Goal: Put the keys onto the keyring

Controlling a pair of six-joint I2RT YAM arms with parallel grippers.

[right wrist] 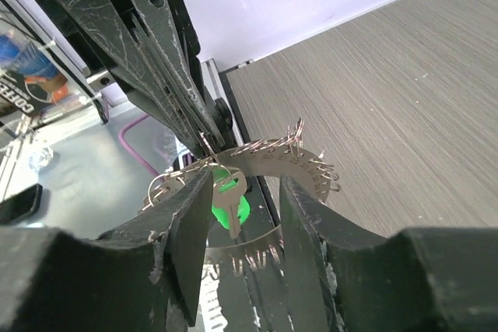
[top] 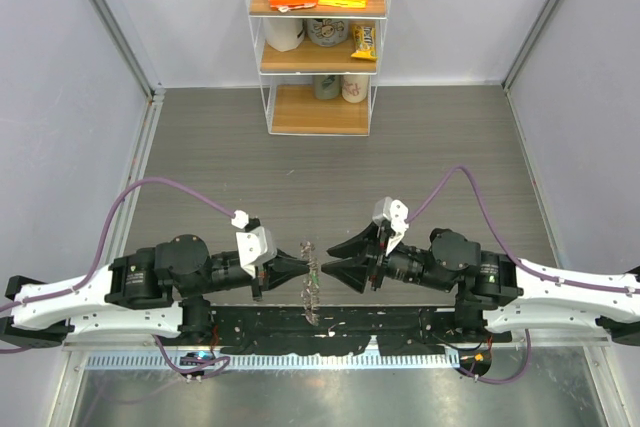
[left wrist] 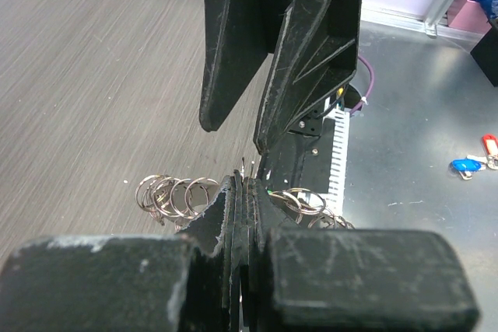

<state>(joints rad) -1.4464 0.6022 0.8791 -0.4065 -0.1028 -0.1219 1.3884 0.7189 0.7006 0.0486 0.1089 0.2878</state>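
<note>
The keyring (right wrist: 280, 162) is a flat numbered metal ring fringed with small split rings (left wrist: 175, 192). It stands on edge between the two arms (top: 311, 277). My left gripper (left wrist: 245, 188) is shut on its rim, and in the right wrist view its fingers (right wrist: 175, 91) come down from the upper left. A key with a bright green head (right wrist: 231, 200) hangs from one split ring. It dangles between the spread fingers of my right gripper (right wrist: 247, 184), close to the left finger, and nothing pinches it. In the top view my right gripper (top: 330, 259) faces the ring from the right.
A blue-tagged key (left wrist: 465, 166) and a red-tagged one (left wrist: 489, 145) lie on the metal surface at the near edge. A white cable rail (top: 320, 327) runs between the arm bases. A clear shelf unit (top: 318, 42) with snack packs stands at the far side.
</note>
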